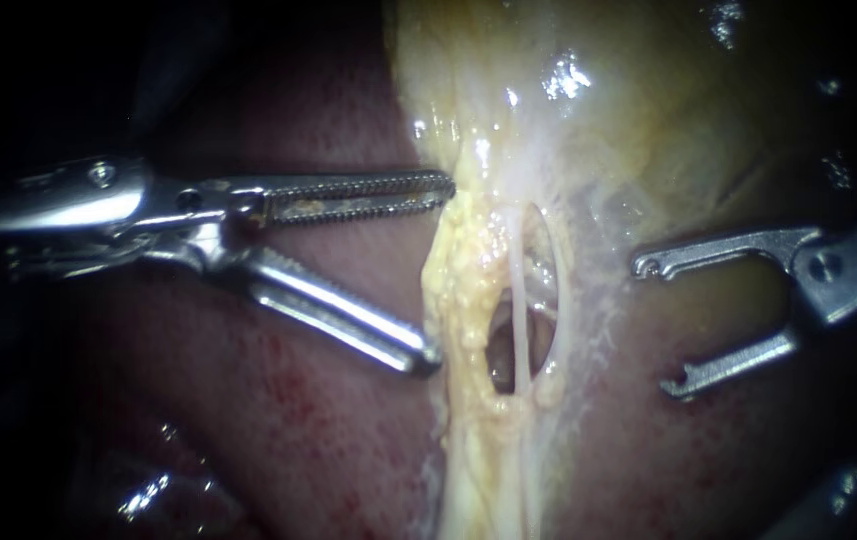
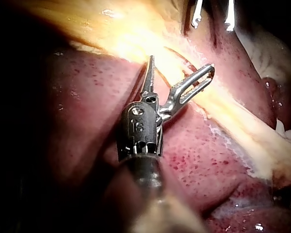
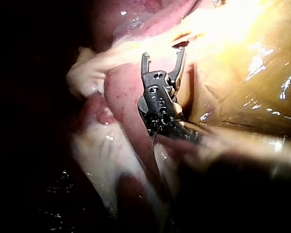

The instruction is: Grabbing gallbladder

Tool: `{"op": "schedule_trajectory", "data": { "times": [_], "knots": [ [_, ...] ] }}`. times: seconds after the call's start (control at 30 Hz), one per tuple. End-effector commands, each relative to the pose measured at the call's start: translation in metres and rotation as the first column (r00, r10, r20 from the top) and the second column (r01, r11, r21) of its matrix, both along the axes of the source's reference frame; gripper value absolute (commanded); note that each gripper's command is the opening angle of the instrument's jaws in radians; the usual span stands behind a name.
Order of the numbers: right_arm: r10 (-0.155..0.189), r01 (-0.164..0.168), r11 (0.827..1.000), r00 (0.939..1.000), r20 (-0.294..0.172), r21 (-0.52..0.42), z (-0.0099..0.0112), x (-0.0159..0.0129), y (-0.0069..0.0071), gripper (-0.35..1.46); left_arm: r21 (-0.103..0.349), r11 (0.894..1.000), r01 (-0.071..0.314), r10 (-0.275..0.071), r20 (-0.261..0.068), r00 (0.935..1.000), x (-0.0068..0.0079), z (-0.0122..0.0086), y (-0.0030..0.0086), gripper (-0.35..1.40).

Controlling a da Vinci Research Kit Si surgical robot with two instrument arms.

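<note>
**Open jaws wait at the gallbladder's edge**

My left instrument (image 1: 438, 270) reaches in across the liver (image 1: 278, 430) with its two long jaws spread wide and nothing held between them. The upper jaw's tip touches the pale edge where the gallbladder (image 1: 648, 110) narrows. The lower jaw's tip lies just beside the lumpy fat (image 1: 458, 290) below that edge. The gallbladder fills the upper right of the endoscope view, ahead of the left jaws. My right instrument (image 1: 658, 325) sits on the far side of the fat, its short hooked jaws also apart and empty.

The gallbladder is a wet, glossy, yellow-green sac that tapers into stringy white film. The fat along its edge is grainy and bright yellow. An opening shows in the film, with a thin white strand (image 1: 520, 300) running down through it. The liver is dark red, smooth and finely speckled. The left jaws are polished steel, slotted, with fine teeth along their inner faces.

To grab well, I judge the left jaws should go a little further in and higher, so that both toothed faces straddle a full fold of the sac's wall above the opening. They should then close slowly. A shallow bite would likely slip off so slick a surface. The film and strand look too frail to pull on, and the liver beneath should be left untouched.
</note>
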State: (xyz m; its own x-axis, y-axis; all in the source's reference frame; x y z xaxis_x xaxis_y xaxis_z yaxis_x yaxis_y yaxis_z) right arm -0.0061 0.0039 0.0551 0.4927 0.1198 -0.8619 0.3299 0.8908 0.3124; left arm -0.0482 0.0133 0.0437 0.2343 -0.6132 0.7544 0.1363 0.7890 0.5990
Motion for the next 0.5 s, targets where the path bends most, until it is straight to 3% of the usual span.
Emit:
{"op": "schedule_trajectory", "data": {
  "times": [0.03, 0.27, 0.5],
  "knots": [
    [0.000, 0.000, 1.000, 1.0000, 0.000, 0.000, 0.0000, 0.0000, 0.0000, 0.58, 0.007, 1.000, 0.001, -0.001, -0.006, 1.0000, -0.0001, 0.0001, -0.0001, 0.76],
    [0.000, 0.000, 1.000, 1.0000, 0.000, 0.000, 0.0000, 0.0001, 0.0000, 0.58, 0.065, 0.998, 0.021, -0.018, -0.053, 0.9984, -0.0005, 0.0005, -0.0004, 0.56],
    [0.003, -0.003, 1.000, 1.0000, 0.003, 0.005, 0.0000, 0.0001, 0.0000, 0.58, 0.089, 0.995, 0.054, -0.048, -0.066, 0.9966, -0.0007, 0.0004, -0.0004, 0.37]
  ]
}}
